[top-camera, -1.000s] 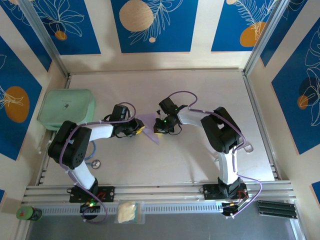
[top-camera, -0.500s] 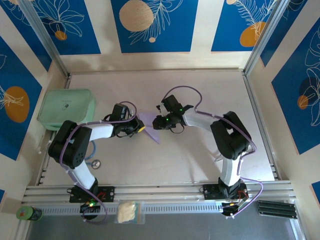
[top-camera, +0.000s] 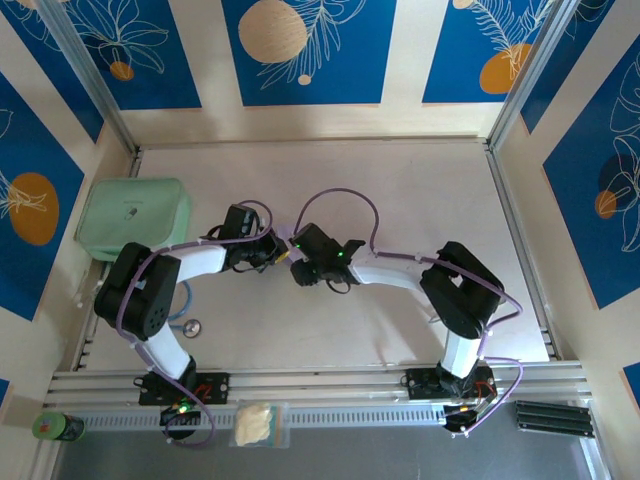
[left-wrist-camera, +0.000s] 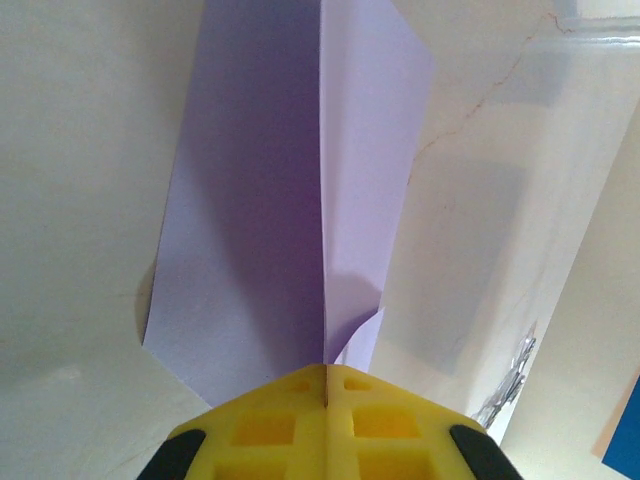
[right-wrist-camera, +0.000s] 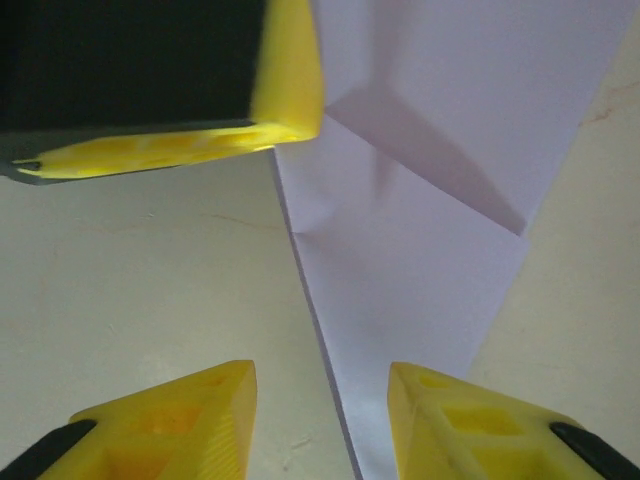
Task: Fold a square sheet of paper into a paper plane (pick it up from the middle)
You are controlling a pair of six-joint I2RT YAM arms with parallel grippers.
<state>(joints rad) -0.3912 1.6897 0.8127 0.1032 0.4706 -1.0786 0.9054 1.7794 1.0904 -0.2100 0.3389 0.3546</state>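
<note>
As left pincer (left-wrist-camera: pixel 325 378) clamps paper plane (left-wrist-camera: pixel 262 200) — right pincer (right-wrist-camera: pixel 320 378) (parted) adjoins.

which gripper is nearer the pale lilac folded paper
Left. The left gripper is shut on the pale lilac folded paper; the right gripper is open, the paper's narrow end between its fingers.

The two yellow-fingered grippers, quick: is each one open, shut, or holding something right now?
Left gripper: shut, pinching the folded pale lilac paper sheet at its crease.
Right gripper: open, jaws apart over the same sheet, gripping nothing.
</note>
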